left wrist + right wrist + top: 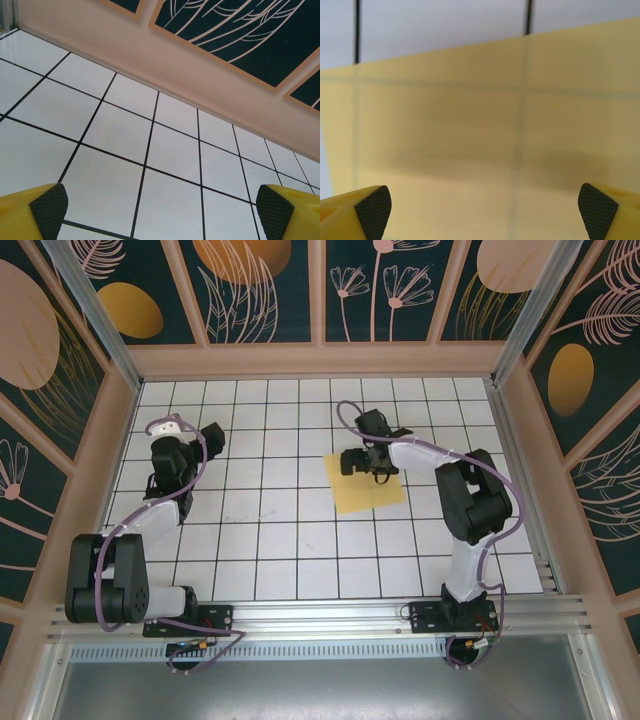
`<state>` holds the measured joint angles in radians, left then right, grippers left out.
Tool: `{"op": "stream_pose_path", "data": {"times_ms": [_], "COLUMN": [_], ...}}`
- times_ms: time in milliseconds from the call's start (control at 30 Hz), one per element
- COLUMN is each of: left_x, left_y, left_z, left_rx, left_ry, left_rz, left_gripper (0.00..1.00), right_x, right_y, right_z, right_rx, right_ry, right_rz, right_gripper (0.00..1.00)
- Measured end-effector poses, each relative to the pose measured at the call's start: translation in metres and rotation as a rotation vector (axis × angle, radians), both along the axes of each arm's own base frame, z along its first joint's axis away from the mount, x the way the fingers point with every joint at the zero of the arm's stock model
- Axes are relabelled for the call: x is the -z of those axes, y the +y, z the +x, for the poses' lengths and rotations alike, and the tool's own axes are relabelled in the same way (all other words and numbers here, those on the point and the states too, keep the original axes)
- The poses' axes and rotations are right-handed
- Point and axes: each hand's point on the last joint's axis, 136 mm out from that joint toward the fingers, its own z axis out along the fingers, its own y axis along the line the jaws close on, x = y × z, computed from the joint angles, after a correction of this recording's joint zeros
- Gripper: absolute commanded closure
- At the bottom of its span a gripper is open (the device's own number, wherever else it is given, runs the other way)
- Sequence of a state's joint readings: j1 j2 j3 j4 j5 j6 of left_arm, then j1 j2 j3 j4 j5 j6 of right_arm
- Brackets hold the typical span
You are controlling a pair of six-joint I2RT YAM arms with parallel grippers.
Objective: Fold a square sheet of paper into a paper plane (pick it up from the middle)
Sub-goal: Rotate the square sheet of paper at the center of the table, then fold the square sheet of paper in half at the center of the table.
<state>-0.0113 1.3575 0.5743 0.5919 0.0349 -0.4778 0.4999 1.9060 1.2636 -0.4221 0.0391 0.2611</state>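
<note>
Evidently the folding had not begun. The right gripper [485, 205] hung with its jaws spread as wide as they would go, holding nothing, the two dark pads [372, 210] apart at either side. Directly beneath and between those jaws lay the square sheet of paper [470, 125], pale yellow, flat on the white tiled table [280, 540]. Faint crossing lines ran over it, and I could not tell whether they were creases or the tile joints showing through. From above, the right gripper [365, 462] sat over the sheet's [368, 490] far half, near its middle. Whether the pads touched the paper, I could not say. Beyond the jaws, the sheet's far edge gave way to bare tiles.

Well to the other side, the left gripper [162, 207] was likewise fully open and empty, with only table [115, 135] between its jaws and the patterned back wall [240, 30] beyond them. From above, it [208, 435] stood well apart from the sheet.

I judged that the pick-up from the middle, every fold, and the plane itself were all yet to do. No bowl, box or tray stood on the tiles.
</note>
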Motion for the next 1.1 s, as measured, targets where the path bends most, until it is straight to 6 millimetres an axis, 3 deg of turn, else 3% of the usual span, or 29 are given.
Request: {"op": "stream_pose_path", "data": {"times_ms": [167,400,1100], "left_x": [0.001,0.001,0.004], "left_y": [-0.002,-0.002,-0.002], "left_z": [0.0,0.0,0.0], "left_rx": [0.01,0.012,0.012], "left_ry": [0.003,0.004,0.012], "left_rz": [-0.006,-0.007,-0.007], "left_gripper": [0.02,0.02,0.01], "right_x": [0.002,0.02,0.024], "right_y": [0.016,0.01,0.005], "right_z": [0.003,0.0,0.003], "right_rx": [-0.041,-0.038,-0.018], "right_ry": [0.0,0.037,0.009], "right_rz": [-0.015,-0.06,-0.088], "right_gripper": [0.01,0.01,0.17]}}
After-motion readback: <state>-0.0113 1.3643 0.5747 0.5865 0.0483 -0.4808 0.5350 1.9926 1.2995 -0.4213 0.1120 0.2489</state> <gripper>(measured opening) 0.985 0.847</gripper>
